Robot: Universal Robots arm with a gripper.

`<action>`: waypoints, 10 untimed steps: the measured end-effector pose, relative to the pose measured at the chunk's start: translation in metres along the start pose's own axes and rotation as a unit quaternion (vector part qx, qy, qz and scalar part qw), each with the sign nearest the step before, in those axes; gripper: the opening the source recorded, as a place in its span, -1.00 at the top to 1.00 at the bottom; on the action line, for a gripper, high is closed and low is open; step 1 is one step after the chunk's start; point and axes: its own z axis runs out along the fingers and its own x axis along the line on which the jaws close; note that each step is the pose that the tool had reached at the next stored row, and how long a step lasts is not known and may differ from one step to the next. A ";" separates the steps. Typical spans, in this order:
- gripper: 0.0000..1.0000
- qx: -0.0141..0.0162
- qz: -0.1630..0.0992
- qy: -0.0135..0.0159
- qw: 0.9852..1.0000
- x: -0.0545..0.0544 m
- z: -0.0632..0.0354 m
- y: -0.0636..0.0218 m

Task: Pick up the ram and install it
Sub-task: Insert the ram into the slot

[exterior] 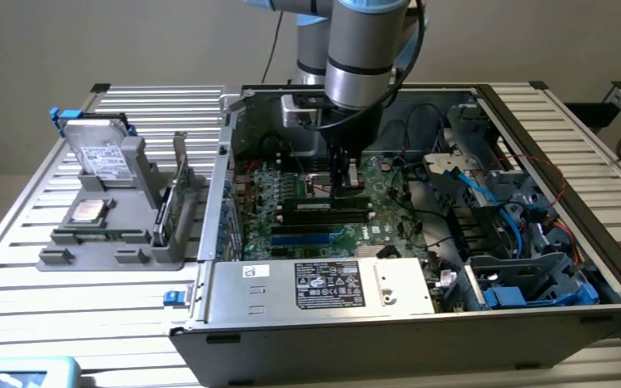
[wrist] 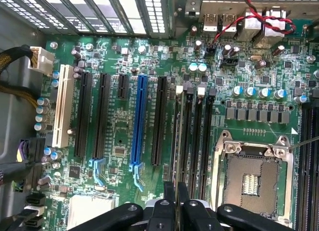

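One ram (wrist: 175,141) edge-on between jaws, wrist view.

Ram (wrist: 175,141) edge-on in hand (wrist: 176,186), chips hidden; hand base cropped.

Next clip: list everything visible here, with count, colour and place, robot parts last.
computer case: one, black, open, on the slatted table
motherboard: one, green, inside the case
expansion slots: one white, one blue, several black
processor socket: one, silvery, no chip in it
ram: two, one apparently the thin strip seen edge-on at the memory slots, in line with the pincer, the other green, lying in the grey fixture
power supply: one, silvery, at the case's near edge
fixture: one, grey, at the exterior view's left, holding a drive, a processor chip, a ram and an upright card
arm: one, silver-grey, reaching into the case
pincer: one, black, low over the memory slots
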 end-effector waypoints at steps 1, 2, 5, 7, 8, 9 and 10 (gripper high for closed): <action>0.73 0.000 0.000 0.000 1.000 0.000 0.0004 0.0000; 0.73 0.000 0.000 0.001 1.000 0.000 0.0008 0.0000; 0.73 0.001 0.000 0.002 1.000 -0.003 0.0014 -0.0002; 0.73 0.002 0.000 0.004 1.000 -0.005 0.0015 -0.0002; 0.73 0.002 0.000 0.005 1.000 -0.005 0.0017 -0.0002; 0.73 0.003 0.000 0.007 1.000 -0.005 0.0018 -0.0002; 0.73 0.003 0.000 0.008 1.000 -0.005 0.0019 -0.0001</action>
